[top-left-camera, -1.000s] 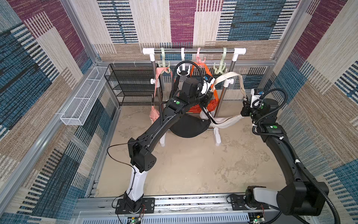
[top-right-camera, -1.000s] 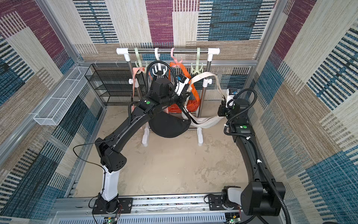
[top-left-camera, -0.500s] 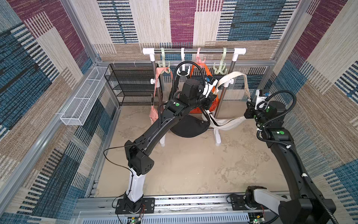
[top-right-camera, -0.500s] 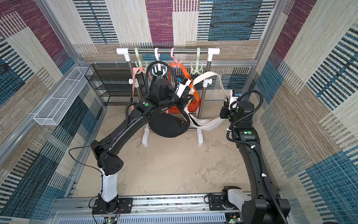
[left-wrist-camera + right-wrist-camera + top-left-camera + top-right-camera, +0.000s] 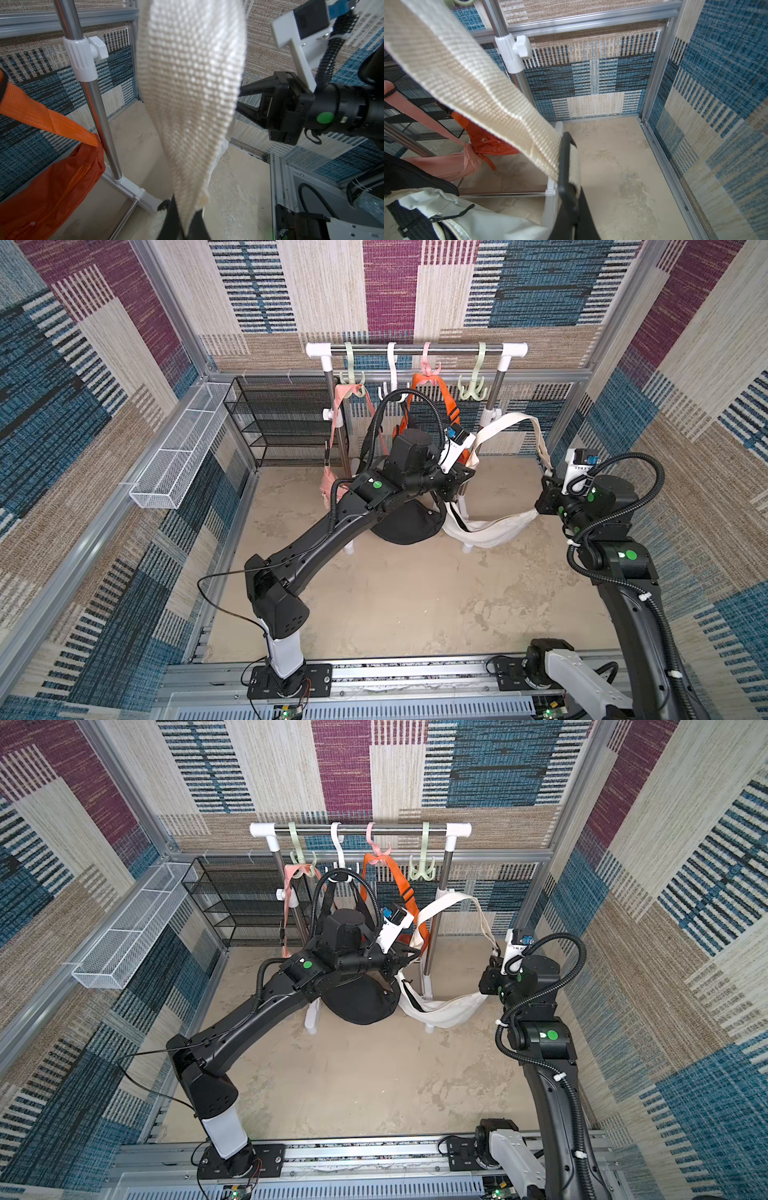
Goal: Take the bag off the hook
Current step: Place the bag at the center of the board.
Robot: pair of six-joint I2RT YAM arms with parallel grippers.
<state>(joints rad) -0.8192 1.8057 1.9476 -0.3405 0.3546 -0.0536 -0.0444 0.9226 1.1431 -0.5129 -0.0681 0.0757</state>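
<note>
The rack [image 5: 415,350] spans upper centre. Right of centre, the cream bag [image 5: 490,531] sags clear of the green hook [image 5: 477,381], partly behind the left arm [image 5: 332,531]. Left jaws and right jaws each pinch its strap [image 5: 187,83], which blocks both wrist views

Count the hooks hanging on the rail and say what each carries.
4 along the rail: left green hook carries the pink bag, white hook the black bag, pink hook the orange bag, right green hook is bare. None looks hidden.
</note>
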